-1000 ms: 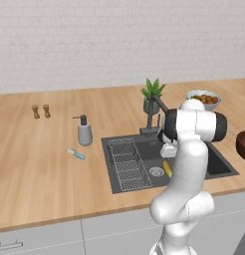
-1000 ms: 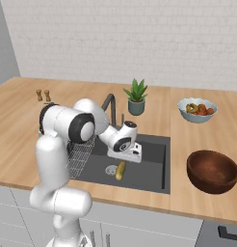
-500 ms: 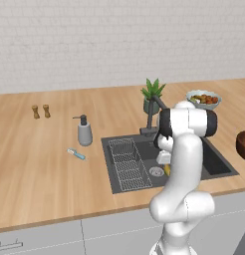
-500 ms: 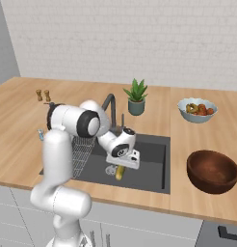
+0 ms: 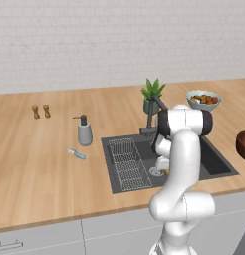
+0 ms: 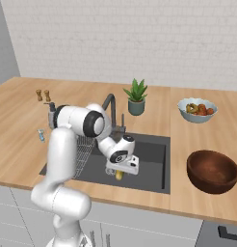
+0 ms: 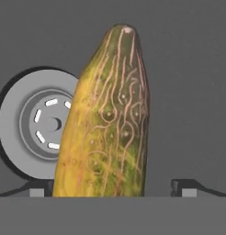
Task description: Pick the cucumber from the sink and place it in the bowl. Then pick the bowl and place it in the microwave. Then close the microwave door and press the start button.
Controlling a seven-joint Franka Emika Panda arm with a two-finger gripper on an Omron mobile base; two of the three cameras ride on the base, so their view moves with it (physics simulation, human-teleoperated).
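The robot's gripper (image 6: 121,170) is low inside the sink (image 6: 151,155). Its jaws are wide open, one tip on each side of the cucumber (image 7: 108,119), and they are not squeezing it. The yellow cucumber (image 6: 119,174) lies on the dark sink floor, just beside the round steel drain (image 7: 34,121). The big brown bowl (image 6: 212,171) sits on the table to the right of the sink, well apart from the cucumber.

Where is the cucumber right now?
The cucumber lies on the sink floor beside the round drain, between the open gripper's fingertips in the hand view.
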